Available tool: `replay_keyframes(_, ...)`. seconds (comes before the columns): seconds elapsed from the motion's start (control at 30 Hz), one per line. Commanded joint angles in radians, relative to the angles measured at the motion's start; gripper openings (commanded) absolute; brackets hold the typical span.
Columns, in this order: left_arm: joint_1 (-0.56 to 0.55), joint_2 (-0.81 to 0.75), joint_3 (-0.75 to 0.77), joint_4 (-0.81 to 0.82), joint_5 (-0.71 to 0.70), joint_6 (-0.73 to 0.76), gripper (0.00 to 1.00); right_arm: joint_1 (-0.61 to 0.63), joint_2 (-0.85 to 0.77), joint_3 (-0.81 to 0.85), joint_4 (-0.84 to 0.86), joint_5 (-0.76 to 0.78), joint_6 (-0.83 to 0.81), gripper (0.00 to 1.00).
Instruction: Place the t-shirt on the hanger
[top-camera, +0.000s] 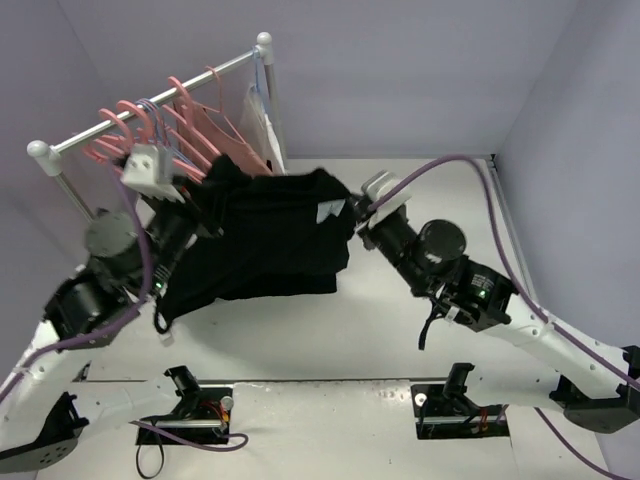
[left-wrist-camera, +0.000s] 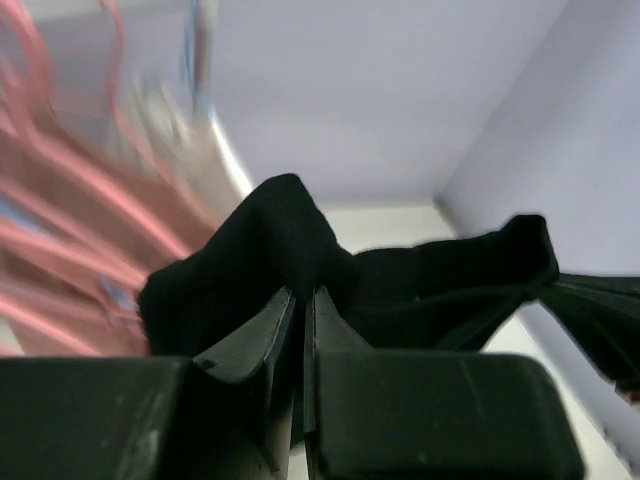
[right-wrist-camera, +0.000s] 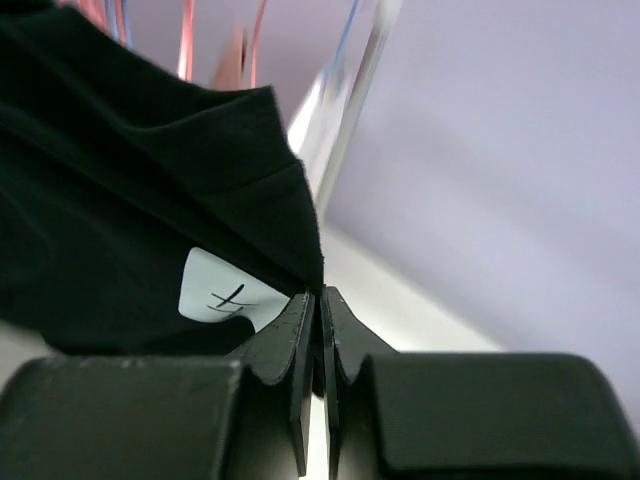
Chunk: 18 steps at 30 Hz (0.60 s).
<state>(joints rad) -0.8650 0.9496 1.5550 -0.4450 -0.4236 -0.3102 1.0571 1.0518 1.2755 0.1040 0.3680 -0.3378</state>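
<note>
The t-shirt (top-camera: 270, 235) is hanging in the air above the tabletop (top-camera: 380, 330). It is stretching between the two pincers just in front of the rack rail (top-camera: 232, 62), and as far as I can make out it is not touching any pink hanger (top-camera: 186, 100). The left pincer (left-wrist-camera: 301, 296) is pinching a bunched fold of black cloth between closed jaws. The right pincer (right-wrist-camera: 320, 297) is clamping a thin edge of the shirt beside the white label (right-wrist-camera: 225, 296).

The main risk, I judge, is sitting on the right. Very little cloth is lying between those fingers, so a sideways pull toward the rack could be dragging it out. The shirt would then be swinging down from the left grip alone. The hangers are crowding together on the rail, with a pink garment (top-camera: 235, 145) among them, so the cloth could be snagging on the wrong hook or knocking neighbours askew. The pictures are not showing which opening of the shirt is facing the rack, and that may be making threading awkward.

The left arm is reaching up and forward, with its wrist close under the rail and its fingers pointing rightward into the shirt. The right arm is stretching in from the right, its forearm angling up and leftward and its pincer roughly level with the left one.
</note>
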Motion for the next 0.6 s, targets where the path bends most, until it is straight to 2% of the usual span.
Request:
replay_keyframes(0.0, -0.006, -0.083, -0.382, 0.095, 0.051, -0.216, 0.0, -0.008, -0.084, -0.214, 0.011, -0.017, 0.046, 0.02)
replay_keyframes(0.07, -0.02, -0.161, -0.569, 0.162, 0.052, -0.332, 0.0, -0.008, -0.095, -0.384, 0.011, -0.031, 0.117, 0.03)
replay_keyframes(0.13, -0.036, -0.199, -0.643, 0.203, 0.042, -0.385, 0.0, -0.006, -0.091, -0.429, 0.011, -0.036, 0.18, 0.03)
replay_keyframes(0.17, -0.059, -0.244, -0.843, 0.222, -0.025, -0.452, 0.0, 0.0, -0.082, -0.543, 0.013, -0.06, 0.261, 0.02)
replay_keyframes(0.23, -0.091, -0.308, -0.979, 0.225, -0.061, -0.53, 0.0, 0.014, -0.073, -0.605, 0.017, -0.084, 0.366, 0.04)
replay_keyframes(0.3, -0.125, -0.383, -1.089, 0.217, -0.073, -0.591, 0.01, 0.024, -0.084, -0.663, 0.017, -0.077, 0.487, 0.18)
replay_keyframes(0.33, -0.136, -0.413, -1.119, 0.21, -0.064, -0.608, 0.05, 0.024, -0.099, -0.686, 0.015, -0.079, 0.527, 0.27)
replay_keyframes(0.4, -0.152, -0.45, -1.148, 0.191, -0.05, -0.627, 0.17, 0.026, -0.123, -0.696, 0.014, -0.098, 0.562, 0.37)
replay_keyframes(0.47, -0.164, -0.466, -1.14, 0.139, -0.031, -0.622, 0.35, 0.027, -0.147, -0.69, 0.011, -0.121, 0.592, 0.5)
replay_keyframes(0.53, -0.166, -0.445, -1.112, 0.082, -0.015, -0.592, 0.49, 0.027, -0.145, -0.648, 0.011, -0.129, 0.602, 0.57)
replay_keyframes(0.57, -0.166, -0.439, -1.102, 0.069, -0.016, -0.588, 0.5, 0.027, -0.14, -0.638, 0.011, -0.126, 0.606, 0.58)
